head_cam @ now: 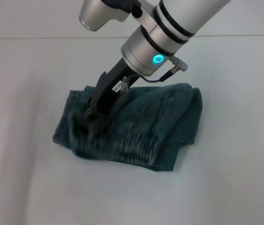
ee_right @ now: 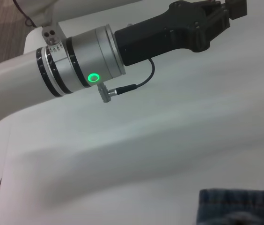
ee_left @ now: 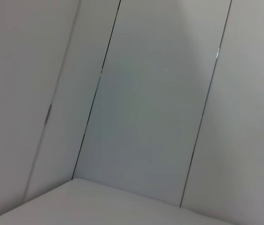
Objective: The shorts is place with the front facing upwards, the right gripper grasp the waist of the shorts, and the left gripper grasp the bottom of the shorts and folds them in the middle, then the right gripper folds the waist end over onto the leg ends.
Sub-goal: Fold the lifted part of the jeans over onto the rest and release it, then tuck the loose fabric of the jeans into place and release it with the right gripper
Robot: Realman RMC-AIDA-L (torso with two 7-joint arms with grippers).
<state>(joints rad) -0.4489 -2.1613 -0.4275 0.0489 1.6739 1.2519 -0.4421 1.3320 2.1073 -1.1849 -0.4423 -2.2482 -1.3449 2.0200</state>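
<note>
Right tool (head_cam: 91, 114) hangs over the folded shorts (head_cam: 155, 126).

White table (head_cam: 24, 187), pale panelled wall (ee_left: 146, 117).
Thin dark vertical seams divide the wall panels; lighting is even.

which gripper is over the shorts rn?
The right gripper, the one with the white label, above the shorts' left part in the head view. The left gripper sits apart from the cloth.
</note>
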